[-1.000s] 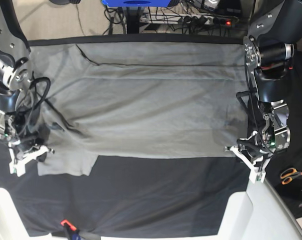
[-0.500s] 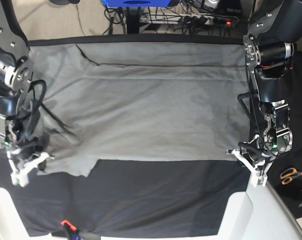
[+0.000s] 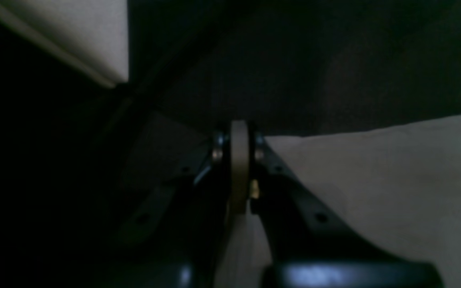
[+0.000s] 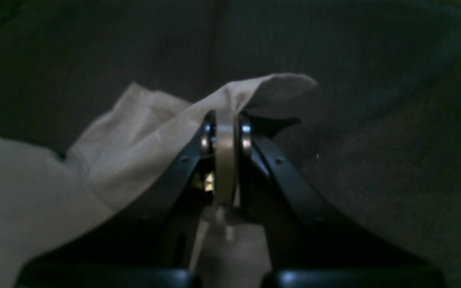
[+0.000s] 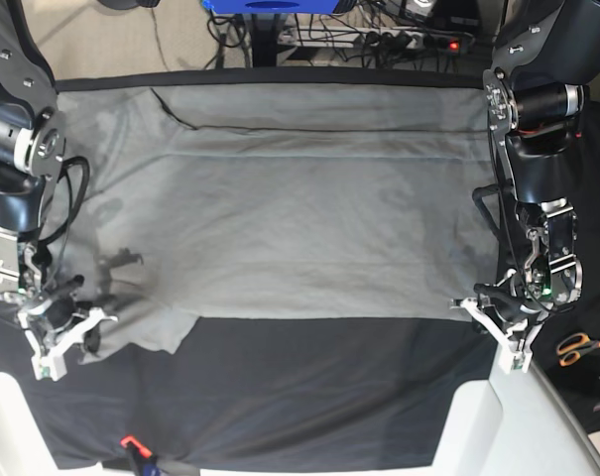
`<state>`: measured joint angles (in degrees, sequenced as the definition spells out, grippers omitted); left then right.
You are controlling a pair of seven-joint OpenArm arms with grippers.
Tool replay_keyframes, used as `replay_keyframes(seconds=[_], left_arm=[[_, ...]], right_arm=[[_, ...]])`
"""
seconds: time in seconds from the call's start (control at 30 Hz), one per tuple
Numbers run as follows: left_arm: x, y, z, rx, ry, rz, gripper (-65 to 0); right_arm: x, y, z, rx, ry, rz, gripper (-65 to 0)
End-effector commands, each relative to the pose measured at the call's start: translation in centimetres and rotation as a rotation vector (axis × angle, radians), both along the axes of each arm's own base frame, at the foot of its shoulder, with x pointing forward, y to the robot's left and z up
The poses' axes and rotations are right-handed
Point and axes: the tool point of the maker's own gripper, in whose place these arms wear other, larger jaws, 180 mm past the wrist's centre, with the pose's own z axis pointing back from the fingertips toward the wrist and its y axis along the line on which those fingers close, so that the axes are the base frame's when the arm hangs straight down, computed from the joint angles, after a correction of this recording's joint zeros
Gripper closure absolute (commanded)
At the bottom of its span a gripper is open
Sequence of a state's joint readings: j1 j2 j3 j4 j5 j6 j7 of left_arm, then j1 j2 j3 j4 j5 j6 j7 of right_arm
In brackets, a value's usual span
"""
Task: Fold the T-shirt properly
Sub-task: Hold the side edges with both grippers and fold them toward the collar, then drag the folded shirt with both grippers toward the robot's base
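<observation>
Grey soft cotton T-shirt [image 5: 300,198] lies spread flat over the large black cloth [image 5: 309,387] that covers the tabletop, reaching from its far edge to about the middle. Each hand is closed on the near hem: the right hand [image 4: 224,120] pinches a lifted corner near the tabletop's left edge, the left hand [image 3: 238,132] pinches the hem near the right edge. To fold well, I think both hands should lift together, keep the hem tight and straight, and carry it evenly toward the far edge.
</observation>
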<state>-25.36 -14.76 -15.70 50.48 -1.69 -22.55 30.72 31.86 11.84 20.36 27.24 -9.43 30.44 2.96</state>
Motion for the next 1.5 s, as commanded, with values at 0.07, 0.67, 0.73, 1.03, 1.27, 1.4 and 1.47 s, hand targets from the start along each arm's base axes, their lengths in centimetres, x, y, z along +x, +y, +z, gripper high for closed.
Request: replay_keyframes(seconds=[0.07, 0.67, 0.73, 1.03, 1.27, 1.4, 1.47], left_arm=[[1.7, 0.8, 2.8, 0.017, -0.081, 0.006, 0.0], [0.7, 0.9, 2.1, 0.038, -0.070, -0.002, 0.0], [0.6, 0.9, 2.5, 0.048, -0.080, -0.007, 0.0], [-3.3, 0.1, 0.9, 0.091, -0.012, -0.043, 0.0], [-6.2, 0.0, 1.0, 0.151, 0.035, -0.072, 0.0], [-7.8, -0.1, 0.5, 0.167, 0.050, -0.084, 0.0], [-8.5, 0.0, 0.1, 0.172, 0.063, -0.087, 0.0]], right_arm=[[1.9, -1.2, 2.8, -0.007, -0.084, -0.020, 0.0], [1.0, -1.3, 1.4, -0.015, -0.001, -0.020, 0.0], [0.1, -1.4, 0.3, -0.020, 0.043, -0.018, 0.0], [-2.9, -1.7, -0.9, -0.112, 0.157, 0.001, 0.0], [-5.3, -1.7, -0.6, -0.195, 0.225, 0.011, 0.0], [-6.7, -2.0, -0.4, -0.233, 0.249, 0.010, 0.0], [-7.4, -1.6, -0.8, -0.236, 0.267, 0.014, 0.0]])
